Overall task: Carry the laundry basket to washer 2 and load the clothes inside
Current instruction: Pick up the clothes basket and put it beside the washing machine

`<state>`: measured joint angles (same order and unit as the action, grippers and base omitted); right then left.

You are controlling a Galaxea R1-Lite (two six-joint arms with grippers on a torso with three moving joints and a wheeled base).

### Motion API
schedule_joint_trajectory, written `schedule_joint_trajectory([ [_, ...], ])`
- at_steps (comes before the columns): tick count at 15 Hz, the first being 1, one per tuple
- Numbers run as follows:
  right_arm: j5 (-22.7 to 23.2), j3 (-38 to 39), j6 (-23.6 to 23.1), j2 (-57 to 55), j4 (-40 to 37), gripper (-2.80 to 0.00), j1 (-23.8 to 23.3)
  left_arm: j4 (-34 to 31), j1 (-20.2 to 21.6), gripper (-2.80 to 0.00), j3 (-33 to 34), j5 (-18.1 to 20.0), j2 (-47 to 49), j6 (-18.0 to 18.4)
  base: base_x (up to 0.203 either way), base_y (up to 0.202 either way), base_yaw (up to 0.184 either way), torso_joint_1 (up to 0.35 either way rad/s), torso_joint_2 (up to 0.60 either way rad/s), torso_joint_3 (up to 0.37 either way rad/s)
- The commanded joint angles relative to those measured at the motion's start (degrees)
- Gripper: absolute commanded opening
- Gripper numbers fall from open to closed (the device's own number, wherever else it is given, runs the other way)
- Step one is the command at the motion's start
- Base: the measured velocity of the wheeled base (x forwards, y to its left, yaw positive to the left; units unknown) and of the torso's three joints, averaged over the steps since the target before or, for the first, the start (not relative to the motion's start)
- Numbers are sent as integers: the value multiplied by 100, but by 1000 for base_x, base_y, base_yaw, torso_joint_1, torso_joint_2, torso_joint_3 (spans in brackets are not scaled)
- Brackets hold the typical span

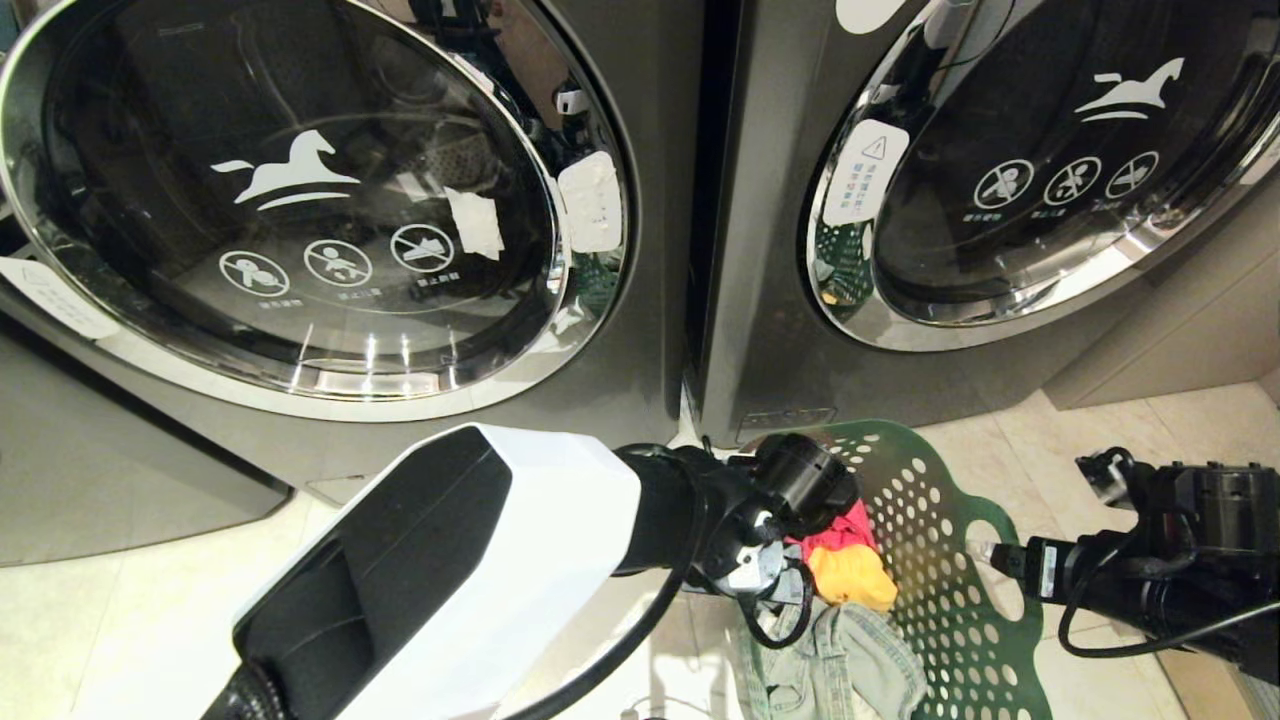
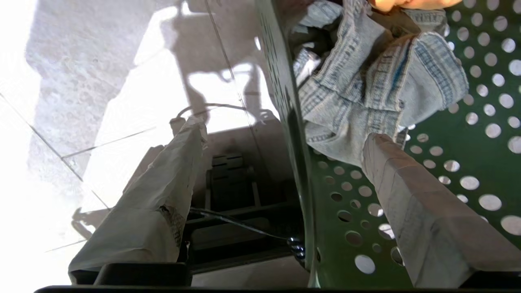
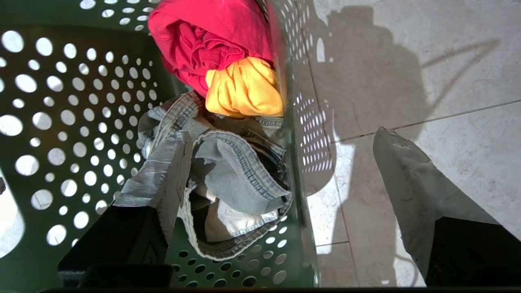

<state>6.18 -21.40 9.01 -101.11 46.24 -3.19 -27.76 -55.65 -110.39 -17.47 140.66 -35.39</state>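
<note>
Both grippers [image 2: 285,142] [image 3: 281,150] gape, empty, straddling the laundry basket [image 1: 930,520] rim, per wrist views only

The right hand [image 3: 281,154] straddles the laundry basket [image 3: 73,122] wall, fingers apart.

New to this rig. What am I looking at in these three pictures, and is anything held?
It is a two-armed wheeled robot. The head camera looks down at two grey washers, doors shut, and a green basket on the tiled floor. The other pictures come from each wrist. In the basket lie a red garment, a yellow garment and jeans. The left end effector and right end effector stand open astride the basket's walls. Nothing is held.
</note>
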Motion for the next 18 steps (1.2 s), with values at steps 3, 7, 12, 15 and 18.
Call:
schedule_joint_trajectory([
  [3,29,187,39,128,-174,0,26,-499,-16,0,30,-18,-553,-308,0,0,0,0,0,0],
  [7,19,122,33,-298,-152,0,29,-838,46,0,195,-11,-1184,-528,0,0,0,0,0,0],
  [12,13,-168,22,-826,40,0,29,-1178,131,0,243,-20,-1871,-523,0,0,0,0,0,0],
  [15,12,-317,25,-847,69,-280,28,-1325,142,0,502,-50,-2112,-550,0,0,0,0,0,0],
  [18,6,-418,13,-867,69,-280,29,-1294,142,0,544,-64,-2113,-583,0,0,0,0,0,0],
])
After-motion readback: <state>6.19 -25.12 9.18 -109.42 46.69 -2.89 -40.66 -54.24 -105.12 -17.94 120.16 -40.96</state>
